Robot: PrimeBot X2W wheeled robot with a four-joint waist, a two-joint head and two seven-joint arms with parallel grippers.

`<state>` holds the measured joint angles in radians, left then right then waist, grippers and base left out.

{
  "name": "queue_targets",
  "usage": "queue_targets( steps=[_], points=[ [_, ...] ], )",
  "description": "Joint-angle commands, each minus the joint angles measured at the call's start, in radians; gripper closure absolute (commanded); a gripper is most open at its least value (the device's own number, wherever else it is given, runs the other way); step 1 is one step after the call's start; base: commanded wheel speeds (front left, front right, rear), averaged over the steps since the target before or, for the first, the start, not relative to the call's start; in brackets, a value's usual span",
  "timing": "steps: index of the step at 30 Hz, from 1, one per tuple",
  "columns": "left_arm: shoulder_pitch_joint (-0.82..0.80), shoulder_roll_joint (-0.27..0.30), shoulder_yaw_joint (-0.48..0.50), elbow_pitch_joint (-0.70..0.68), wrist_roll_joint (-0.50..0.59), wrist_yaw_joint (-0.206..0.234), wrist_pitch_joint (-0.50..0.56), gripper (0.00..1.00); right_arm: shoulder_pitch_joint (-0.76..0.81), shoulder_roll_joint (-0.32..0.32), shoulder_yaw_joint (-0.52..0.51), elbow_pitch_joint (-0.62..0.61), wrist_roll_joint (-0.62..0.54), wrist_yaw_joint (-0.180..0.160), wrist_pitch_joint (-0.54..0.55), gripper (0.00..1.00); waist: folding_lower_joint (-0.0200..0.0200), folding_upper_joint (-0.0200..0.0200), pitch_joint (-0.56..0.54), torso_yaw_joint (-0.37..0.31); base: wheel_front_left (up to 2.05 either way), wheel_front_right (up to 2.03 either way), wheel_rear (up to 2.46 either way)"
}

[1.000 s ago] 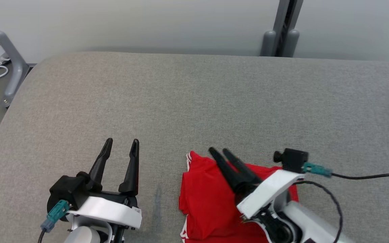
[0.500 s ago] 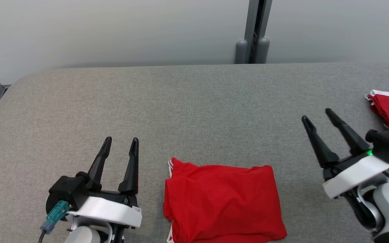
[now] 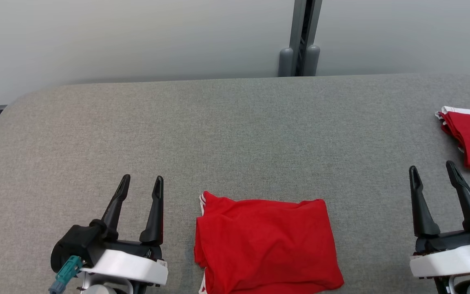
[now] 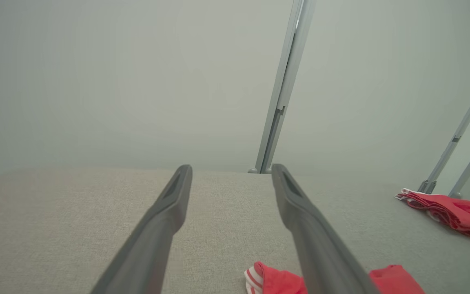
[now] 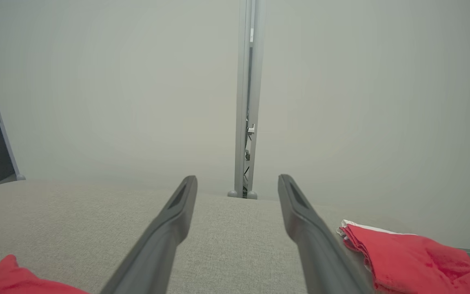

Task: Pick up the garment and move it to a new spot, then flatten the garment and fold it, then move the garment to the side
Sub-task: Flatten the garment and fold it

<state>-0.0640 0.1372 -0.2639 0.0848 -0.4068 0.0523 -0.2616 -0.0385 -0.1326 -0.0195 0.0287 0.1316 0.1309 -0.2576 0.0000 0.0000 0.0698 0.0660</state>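
The red garment with white trim lies folded into a rough rectangle on the grey table, at the near edge between my two arms. Its corner shows low in the left wrist view and at the bottom left of the right wrist view. To the garment's left my left gripper stands open and empty. Well clear of the cloth on the right, my right gripper is open and holds nothing.
Another folded red garment lies at the table's right edge, just beyond my right gripper; it also shows in the right wrist view. A grey post stands behind the table against the pale wall.
My right gripper has left the top of the garment and swung out to the right. The head view turned right, bringing more of the second red garment into sight. The left arm barely moved.
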Motion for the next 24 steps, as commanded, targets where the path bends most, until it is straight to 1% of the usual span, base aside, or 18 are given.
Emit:
queue_targets(
  steps=[1,5,7,11,17,24],
  points=[
    [0.007,-0.003,0.008,-0.001,0.006,-0.006,-0.004,0.0,0.01,0.003,-0.003,-0.005,0.0,0.0,-0.008,0.0,0.0,0.0,0.0,0.0,0.0,0.0,0.0],
    [0.034,-0.034,0.064,-0.019,0.038,-0.035,-0.004,0.0,0.032,0.034,-0.021,-0.03,-0.021,0.0,-0.009,0.0,0.0,0.0,-0.002,-0.001,0.0,0.0,0.0],
    [0.051,-0.049,0.095,-0.028,0.047,-0.05,-0.004,0.0,0.04,0.042,-0.023,-0.039,-0.027,0.0,-0.009,0.0,0.0,0.0,-0.004,-0.001,0.0,0.0,0.0],
    [0.071,-0.069,0.125,-0.029,0.08,-0.075,-0.004,0.0,0.044,0.051,-0.028,-0.048,-0.033,0.0,-0.009,0.0,0.0,0.0,-0.005,0.003,0.0,0.0,0.0],
    [0.071,-0.081,0.13,-0.014,0.111,-0.104,-0.004,0.0,0.047,0.055,-0.033,-0.041,-0.045,0.0,-0.009,0.0,0.0,0.0,-0.013,0.01,0.0,0.0,0.0],
    [0.076,-0.085,0.122,-0.007,0.101,-0.107,-0.004,0.0,0.05,0.053,-0.021,-0.027,-0.056,0.0,-0.009,0.0,0.0,0.0,-0.027,0.01,0.0,0.0,0.0]
  ],
)
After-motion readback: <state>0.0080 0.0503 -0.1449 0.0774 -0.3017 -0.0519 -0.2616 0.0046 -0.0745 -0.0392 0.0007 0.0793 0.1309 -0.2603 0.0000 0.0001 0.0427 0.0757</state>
